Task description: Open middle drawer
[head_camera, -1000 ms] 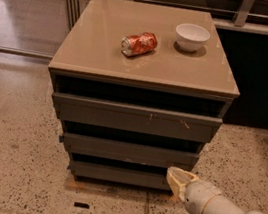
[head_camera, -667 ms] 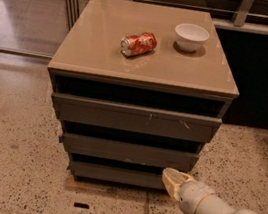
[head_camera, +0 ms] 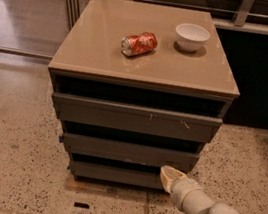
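Note:
The drawer cabinet stands in the middle of the camera view with three dark grey-brown flat fronts stacked under a tan top. The middle drawer [head_camera: 129, 152] is the medium-width front, shut flush, between the wide top drawer [head_camera: 135, 118] with white scratch marks and the narrow bottom drawer [head_camera: 118, 174]. My gripper [head_camera: 170, 176] comes in from the lower right on a cream-coloured arm. Its tip sits just below the right end of the middle drawer's front, level with the bottom drawer.
A crushed red soda can [head_camera: 139, 44] lies on its side and a white bowl [head_camera: 191, 37] stands on the cabinet's top [head_camera: 92, 52]. Speckled floor [head_camera: 9, 160] surrounds the cabinet. A dark wall panel [head_camera: 265, 79] is at the right; a rail runs behind.
My gripper has moved a little to the left and downward, closer to the right end of the middle drawer's front. The drawers, can and bowl have not moved.

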